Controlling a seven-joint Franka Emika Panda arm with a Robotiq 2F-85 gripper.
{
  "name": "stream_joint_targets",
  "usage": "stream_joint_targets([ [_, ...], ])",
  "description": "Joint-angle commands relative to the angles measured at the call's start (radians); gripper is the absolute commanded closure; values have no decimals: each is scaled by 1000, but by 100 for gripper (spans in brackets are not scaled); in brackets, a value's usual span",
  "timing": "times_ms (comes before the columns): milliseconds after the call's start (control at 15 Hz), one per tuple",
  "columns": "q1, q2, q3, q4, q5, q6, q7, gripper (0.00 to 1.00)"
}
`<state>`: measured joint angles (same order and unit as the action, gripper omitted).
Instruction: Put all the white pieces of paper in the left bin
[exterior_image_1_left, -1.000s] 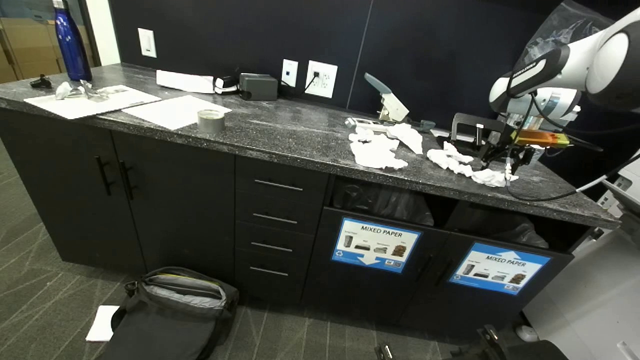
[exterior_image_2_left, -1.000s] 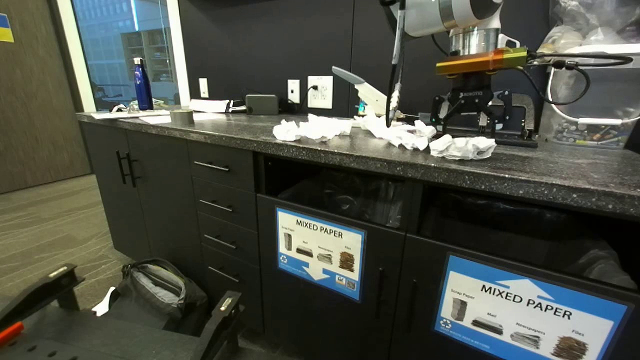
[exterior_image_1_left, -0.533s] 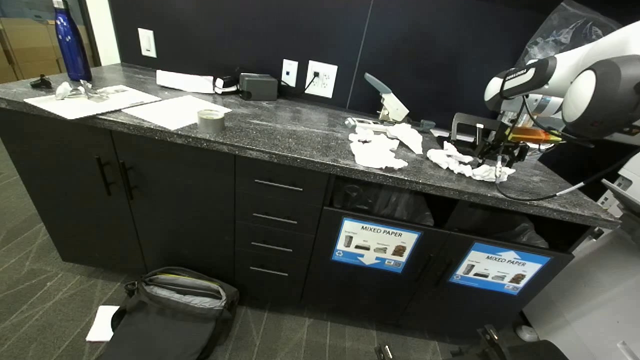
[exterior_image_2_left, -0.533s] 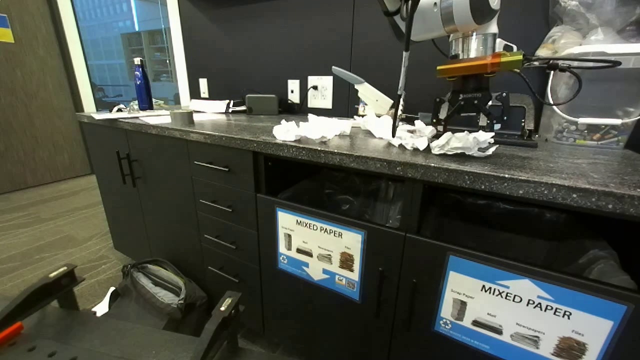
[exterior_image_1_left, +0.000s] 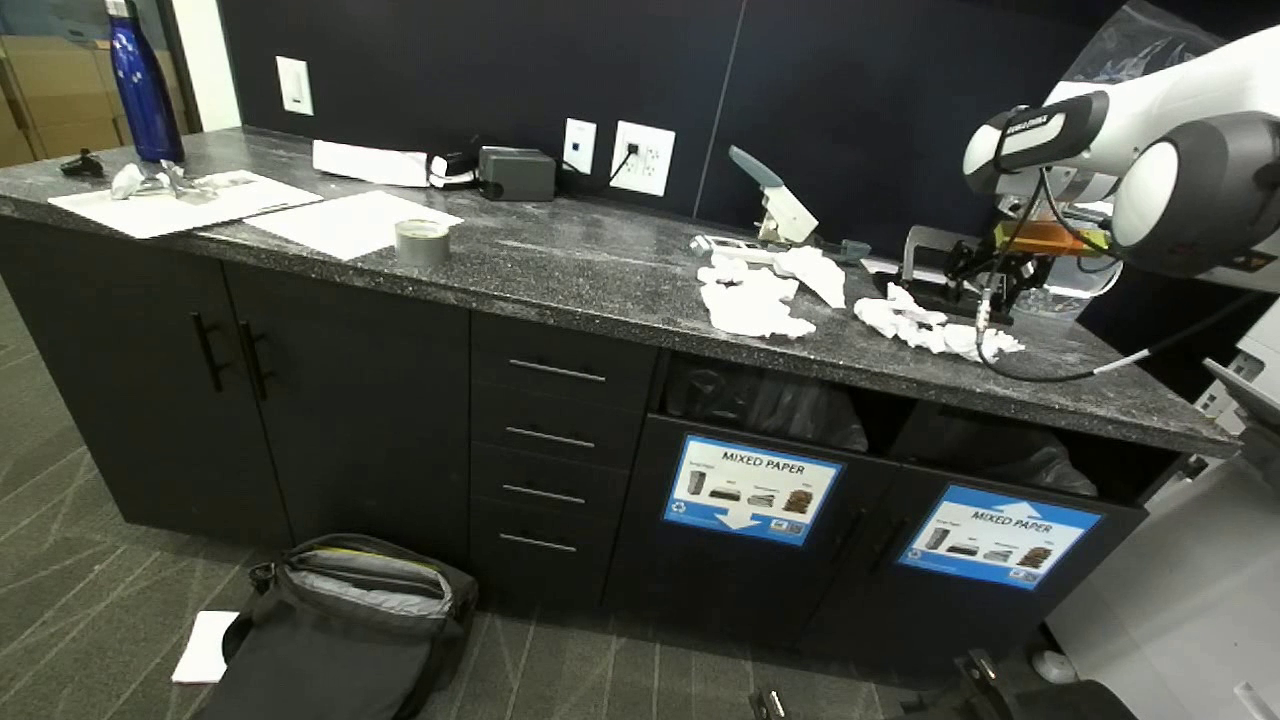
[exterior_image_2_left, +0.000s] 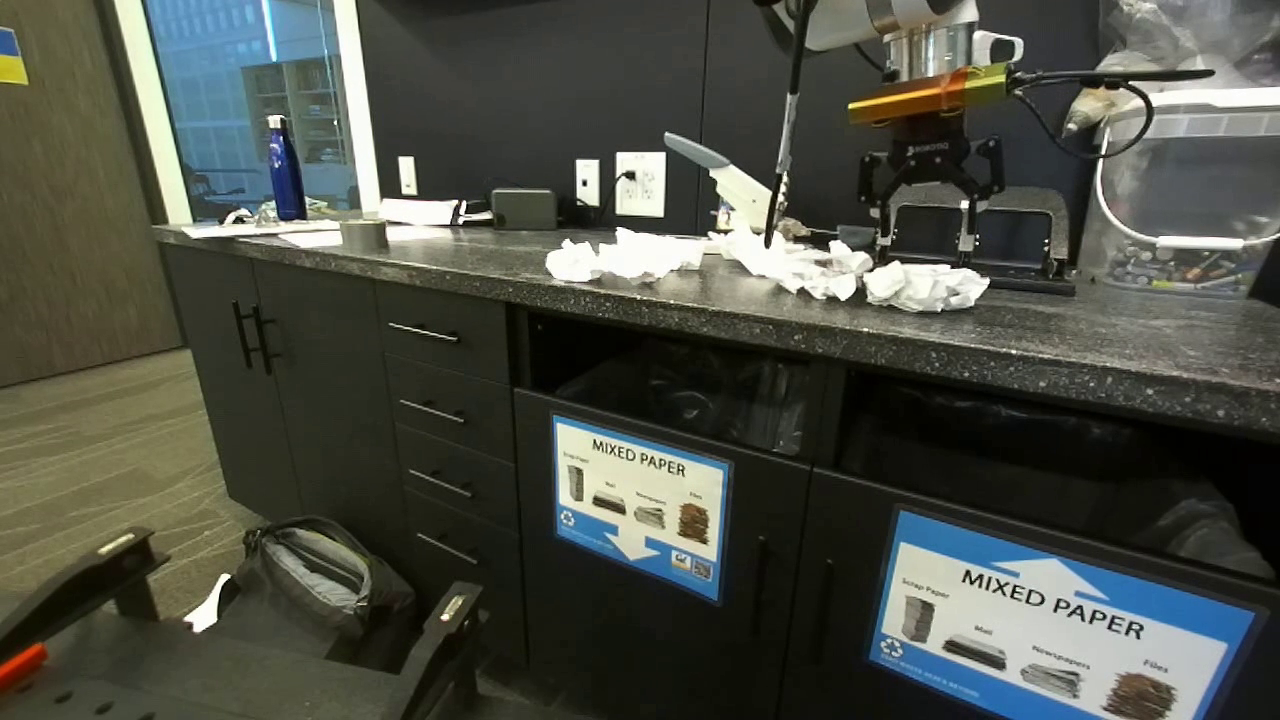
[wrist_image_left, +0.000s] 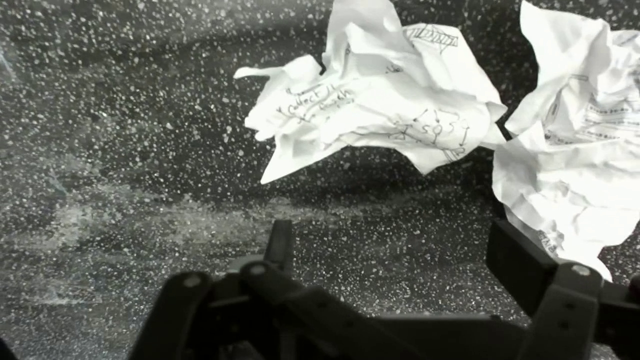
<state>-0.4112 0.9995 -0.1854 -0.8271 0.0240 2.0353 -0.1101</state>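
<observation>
Several crumpled white pieces of paper lie along the counter's front half: one scrap (exterior_image_2_left: 928, 288) at the right, a scrap beside it (exterior_image_2_left: 825, 270), and more paper (exterior_image_2_left: 630, 256) further left. My gripper (exterior_image_2_left: 923, 245) stands open behind the rightmost scrap, on the wall side. In the wrist view the open gripper (wrist_image_left: 390, 230) has only speckled counter between its fingers. Ahead of it lies a scrap with handwriting (wrist_image_left: 380, 95); another scrap (wrist_image_left: 575, 170) reaches to beside the right-hand finger. Below the counter is the left bin (exterior_image_1_left: 700, 425), its label (exterior_image_1_left: 752, 490) reading MIXED PAPER.
A similar bin (exterior_image_1_left: 920, 500) adjoins on the right. Close behind the gripper is a black metal desk tool (exterior_image_1_left: 922, 245). A large stapler (exterior_image_2_left: 735, 190) stands near the wall, a clear bucket (exterior_image_2_left: 1150, 200) at the right. Flat sheets (exterior_image_1_left: 345, 222) and a tape roll (exterior_image_1_left: 422, 245) lie left.
My gripper has moved toward the wall and up, so its fingers now show above the paper. The rightmost scrap has shifted slightly back and altered in shape.
</observation>
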Motion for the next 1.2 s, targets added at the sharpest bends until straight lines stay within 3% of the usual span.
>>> stream_joint_targets([
  [0,5,20,-16,54,0,-47,75,0],
  [400,-7,-1,15,76,110,-110,331,0],
  [600,1,-14,7,67,152,-75,476,0],
  [933,12,-25,-15,53,164,-48,737,0],
  [1133,20,-38,-27,33,153,-97,905,0],
])
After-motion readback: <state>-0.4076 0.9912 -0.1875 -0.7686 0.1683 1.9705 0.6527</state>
